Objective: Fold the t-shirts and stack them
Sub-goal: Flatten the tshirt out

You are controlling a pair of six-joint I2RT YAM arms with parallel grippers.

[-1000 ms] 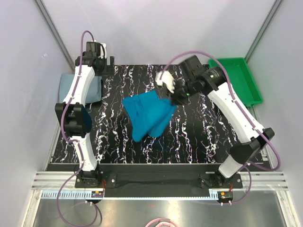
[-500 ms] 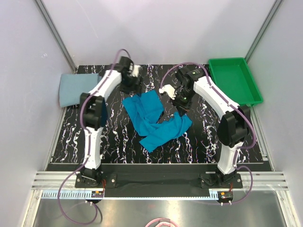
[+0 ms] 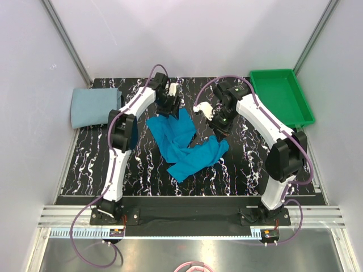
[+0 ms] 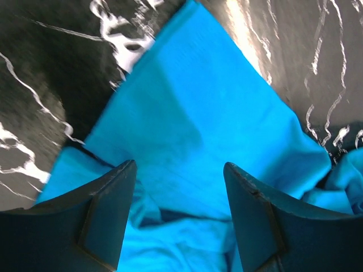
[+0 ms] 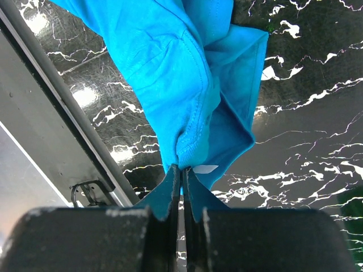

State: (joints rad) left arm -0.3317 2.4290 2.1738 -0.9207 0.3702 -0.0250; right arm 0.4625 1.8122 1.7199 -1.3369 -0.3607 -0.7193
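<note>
The bright teal-blue t-shirt (image 3: 180, 135) lies crumpled in the middle of the black marbled table, one part reaching to the near right. My left gripper (image 3: 172, 107) hovers open over its far corner; in the left wrist view the teal cloth (image 4: 193, 113) fills the gap between the spread fingers (image 4: 108, 204) of this gripper (image 4: 178, 167). My right gripper (image 3: 218, 127) is shut on a bunched hem of the teal shirt (image 5: 170, 68) at its right side, pinched at the tips (image 5: 182, 170). The pale grey-blue t-shirt (image 3: 93, 107) lies folded at the far left edge.
A green plastic tray (image 3: 281, 96) stands at the far right of the table. The table's near metal rail (image 5: 51, 96) shows in the right wrist view. White walls and frame posts close in the back and sides.
My left arm has swung from the far left over to the teal shirt's far corner. My right gripper kept hold of the shirt's right part and has come lower with it.
</note>
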